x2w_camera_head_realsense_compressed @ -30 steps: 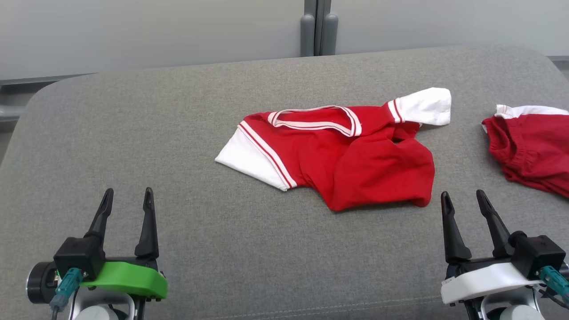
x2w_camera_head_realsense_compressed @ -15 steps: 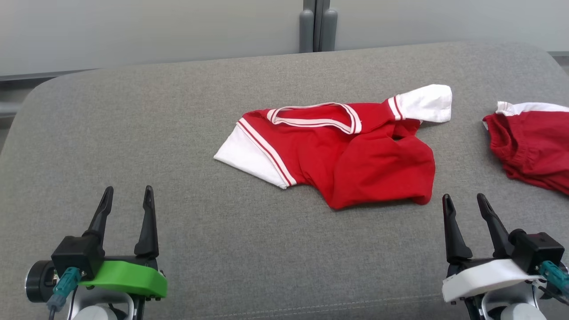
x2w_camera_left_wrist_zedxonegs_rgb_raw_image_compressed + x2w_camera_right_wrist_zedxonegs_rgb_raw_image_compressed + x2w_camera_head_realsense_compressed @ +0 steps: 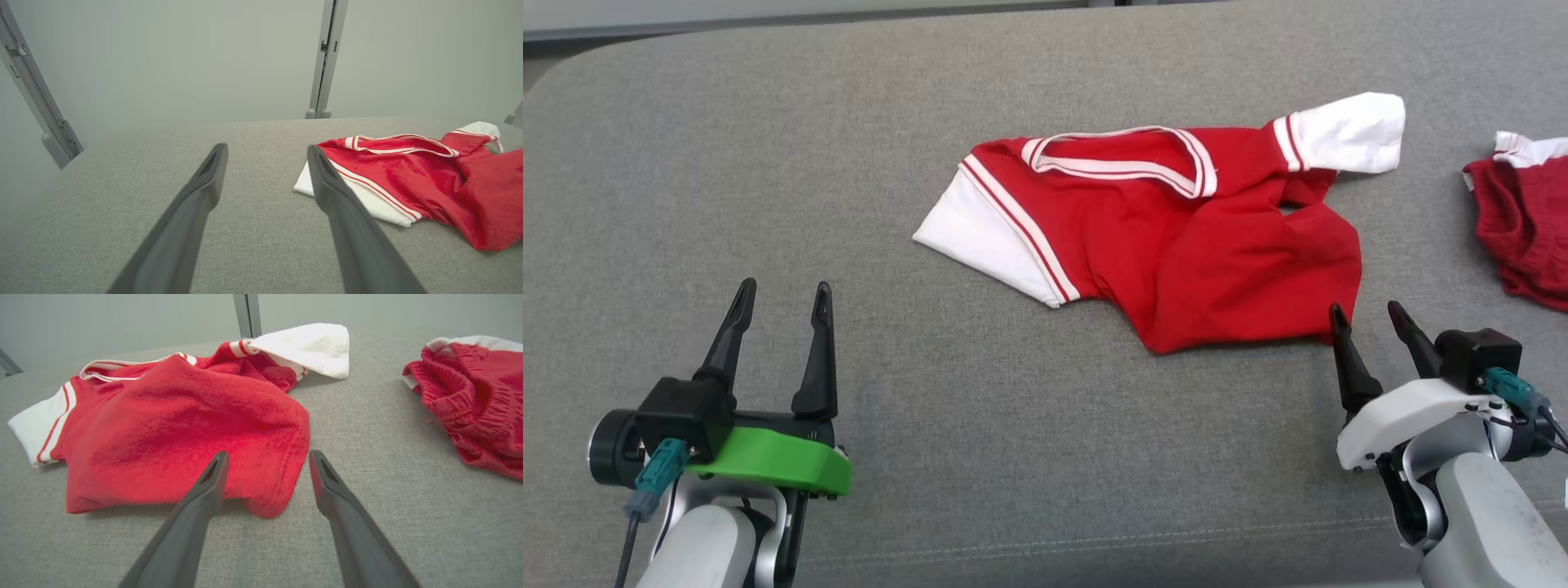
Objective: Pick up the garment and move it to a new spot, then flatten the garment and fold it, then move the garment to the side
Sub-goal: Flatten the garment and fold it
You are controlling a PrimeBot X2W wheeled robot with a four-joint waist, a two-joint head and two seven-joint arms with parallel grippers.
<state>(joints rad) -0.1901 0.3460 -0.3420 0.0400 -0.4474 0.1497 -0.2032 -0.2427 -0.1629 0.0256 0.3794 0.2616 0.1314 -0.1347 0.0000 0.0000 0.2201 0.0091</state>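
The garment (image 3: 1176,237) lies crumpled at frame centre on the grey cushion (image 3: 768,122). My right gripper (image 3: 1365,310), spread, sits beside its lower-right hem; a shallow pinch may catch one layer and slip.

The scene is lit brightly and evenly, thin soft shadows are cast under the garment (image 3: 1176,245), and the fingers (image 3: 184,228) are blurred at the bottom of both wrist views.

Cushion (image 3: 768,204) open left & front of shirt (image 3: 1176,245); red shorts (image 3: 1523,237) block far rt
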